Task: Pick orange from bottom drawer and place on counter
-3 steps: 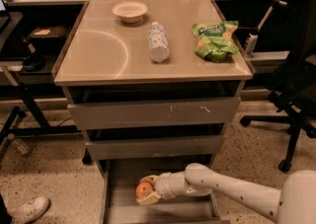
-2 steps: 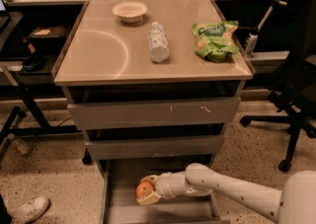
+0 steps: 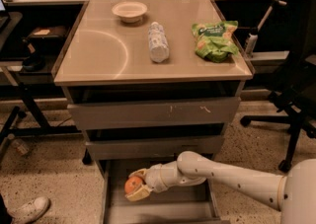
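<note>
Orange (image 3: 132,185) sits in the bottom drawer (image 3: 163,209), left of centre, between the two fingers of my gripper (image 3: 134,187). One finger (image 3: 139,172) is over the top of it and the other is under it, so I read the gripper as clamped on the orange. The fruit is off the drawer floor. The arm reaches in from the right, low, in front of the middle drawer.

I judge the step in hand to be grasp made, lift-out under way. To do it well, I keep the clamp firm and keep raising the orange out of the drawer. The middle drawer front is behind the wrist, clear of a straight lift. Round smooth skin can roll out of a two-finger pinch, so I go slowly, with no wrist twist. Then up and over the edge of the counter (image 3: 103,57), where the bare left half near the arc mark looks like the safest drop spot.

Counts:
- 1 orange
- 1 gripper
- 3 drawers
- On the counter: 1 bowl (image 3: 129,11), 1 bottle (image 3: 158,43) lying down, 1 green bag (image 3: 215,40)
</note>
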Motion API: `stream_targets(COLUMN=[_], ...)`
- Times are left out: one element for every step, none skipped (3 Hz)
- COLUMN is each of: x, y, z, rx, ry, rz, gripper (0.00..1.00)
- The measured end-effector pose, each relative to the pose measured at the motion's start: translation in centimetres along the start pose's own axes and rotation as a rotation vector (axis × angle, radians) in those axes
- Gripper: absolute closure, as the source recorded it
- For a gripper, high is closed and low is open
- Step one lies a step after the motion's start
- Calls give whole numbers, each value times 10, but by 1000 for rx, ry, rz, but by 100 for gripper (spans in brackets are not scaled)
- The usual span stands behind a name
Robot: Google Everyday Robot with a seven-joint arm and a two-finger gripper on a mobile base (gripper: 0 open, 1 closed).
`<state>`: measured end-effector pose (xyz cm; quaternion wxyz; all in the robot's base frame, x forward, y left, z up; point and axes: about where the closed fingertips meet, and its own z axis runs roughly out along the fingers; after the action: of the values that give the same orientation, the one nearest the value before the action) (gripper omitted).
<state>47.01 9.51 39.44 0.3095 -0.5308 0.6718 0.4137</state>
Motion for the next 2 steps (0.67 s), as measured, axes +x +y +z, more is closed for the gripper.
stream_targets(x=[-58, -64], y=[14, 17], z=[-17, -18], rx=[4, 0], ry=[21, 20], rz=[-51, -53], gripper=[100, 100])
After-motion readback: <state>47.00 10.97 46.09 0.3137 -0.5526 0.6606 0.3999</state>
